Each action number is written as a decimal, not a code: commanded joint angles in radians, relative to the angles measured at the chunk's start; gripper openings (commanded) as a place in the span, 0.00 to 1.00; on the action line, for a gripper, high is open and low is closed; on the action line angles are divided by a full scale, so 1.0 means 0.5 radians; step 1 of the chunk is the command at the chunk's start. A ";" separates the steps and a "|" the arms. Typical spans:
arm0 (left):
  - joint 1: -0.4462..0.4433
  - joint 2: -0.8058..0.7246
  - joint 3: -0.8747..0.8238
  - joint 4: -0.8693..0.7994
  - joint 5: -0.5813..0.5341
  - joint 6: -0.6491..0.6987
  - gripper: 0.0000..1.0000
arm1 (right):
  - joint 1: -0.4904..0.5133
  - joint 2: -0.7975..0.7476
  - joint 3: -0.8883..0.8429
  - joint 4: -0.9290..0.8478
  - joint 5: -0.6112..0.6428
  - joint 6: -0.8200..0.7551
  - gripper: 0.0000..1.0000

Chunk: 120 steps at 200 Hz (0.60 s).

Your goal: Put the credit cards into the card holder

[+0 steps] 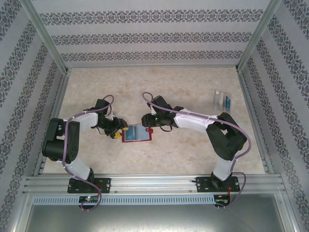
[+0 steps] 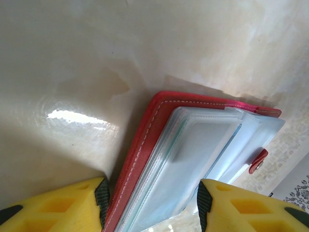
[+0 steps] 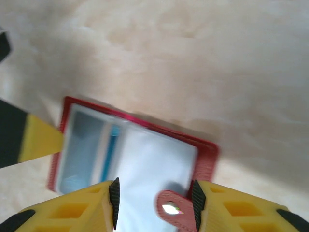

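A red wallet [image 1: 137, 134] with clear sleeves lies open on the table between both arms. A blue tint shows in the clear plastic. My left gripper [image 1: 116, 133] stands at the wallet's left end. Its yellow fingers straddle the red cover [image 2: 145, 145] and the sleeve stack, a thin gap beside the left pad; the gripper [image 2: 153, 200] is open. My right gripper [image 1: 147, 121] hovers over the wallet's right end. It [image 3: 153, 200] is open, with the red snap tab [image 3: 171, 208] between its pads. The clear card holder [image 1: 222, 99] stands far right at the back, something blue inside it.
Patterned walls and metal rails [image 1: 145, 181] close in the beige table [image 1: 183, 82]. Free table lies behind the wallet and between it and the card holder. The left gripper's yellow finger [image 3: 41, 137] reaches in beside the wallet's edge in the right wrist view.
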State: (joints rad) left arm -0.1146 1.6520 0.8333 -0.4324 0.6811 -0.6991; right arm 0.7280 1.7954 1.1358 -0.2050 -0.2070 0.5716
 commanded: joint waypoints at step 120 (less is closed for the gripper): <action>0.021 -0.020 -0.040 0.004 -0.075 0.083 0.52 | 0.370 0.291 0.288 -0.594 0.911 0.244 0.56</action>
State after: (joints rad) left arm -0.1146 1.6501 0.8288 -0.4313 0.6739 -0.6834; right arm 0.9184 1.9259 1.2640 -0.4515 0.1661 0.6670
